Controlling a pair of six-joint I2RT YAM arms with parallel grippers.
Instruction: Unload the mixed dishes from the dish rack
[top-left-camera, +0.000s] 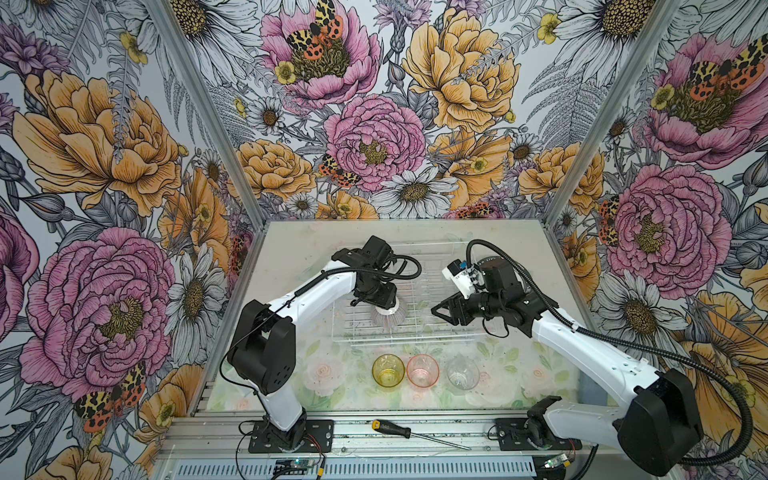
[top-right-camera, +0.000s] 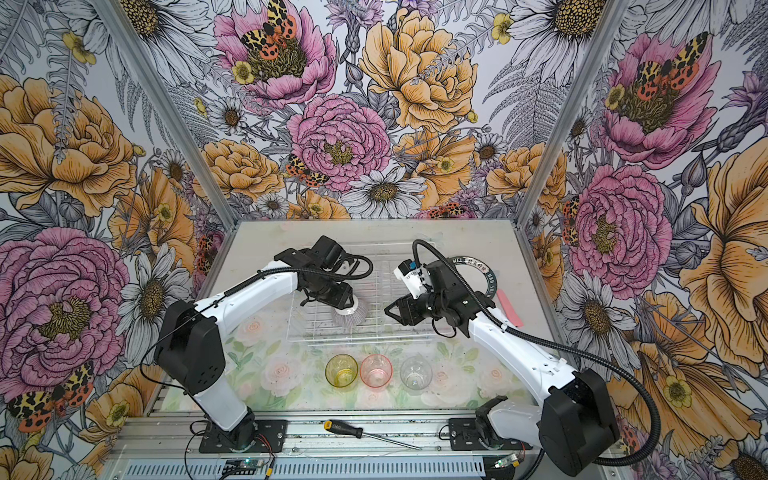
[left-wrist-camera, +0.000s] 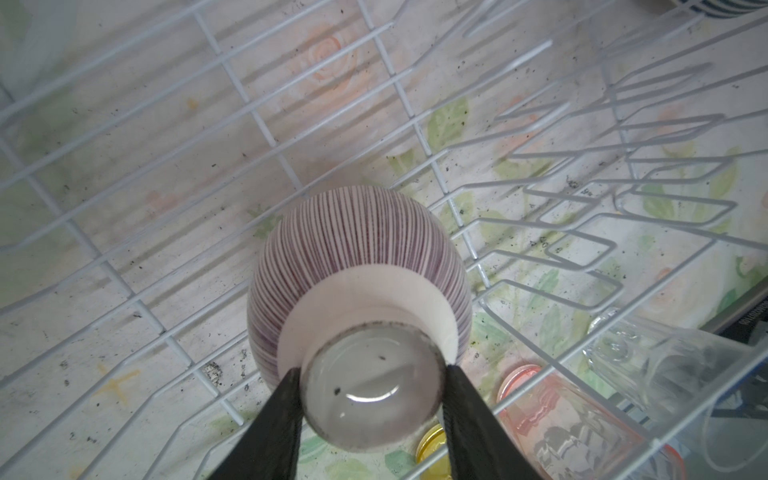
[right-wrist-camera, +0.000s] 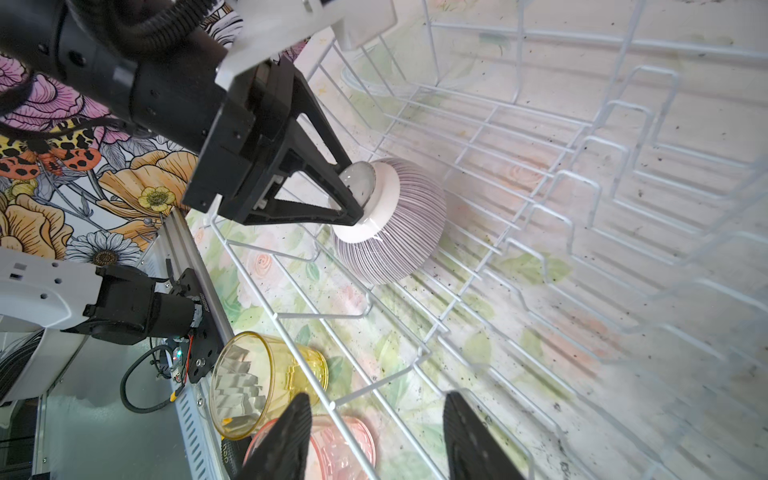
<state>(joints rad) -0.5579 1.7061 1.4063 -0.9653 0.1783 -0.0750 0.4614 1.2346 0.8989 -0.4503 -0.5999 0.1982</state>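
Note:
A ribbed greyish-purple bowl (top-left-camera: 388, 319) (left-wrist-camera: 357, 249) (right-wrist-camera: 399, 232) hangs upside down and tilted, low over the grid base of the white wire dish rack (top-left-camera: 415, 341) (top-right-camera: 365, 340). My left gripper (left-wrist-camera: 372, 374) (right-wrist-camera: 352, 192) (top-left-camera: 380, 302) is shut on the bowl's white foot, one finger on each side. My right gripper (right-wrist-camera: 378, 399) (top-left-camera: 440, 313) hovers open and empty over the rack's right part, pointing at the bowl. In front of the rack a yellow tumbler (top-left-camera: 388, 370), a pink tumbler (top-left-camera: 422, 371) and a clear tumbler (top-left-camera: 462, 372) stand upright in a row. A white plate with a dark lettered rim (top-right-camera: 486, 276) lies right of the rack, half hidden behind the right arm.
Upright divider prongs (right-wrist-camera: 615, 137) fill the rack's right half. A yellow-and-black screwdriver (top-left-camera: 392, 428) lies on the metal rail at the front. A pink strip (top-right-camera: 509, 307) lies beside the plate. Flowered walls close in the table on three sides.

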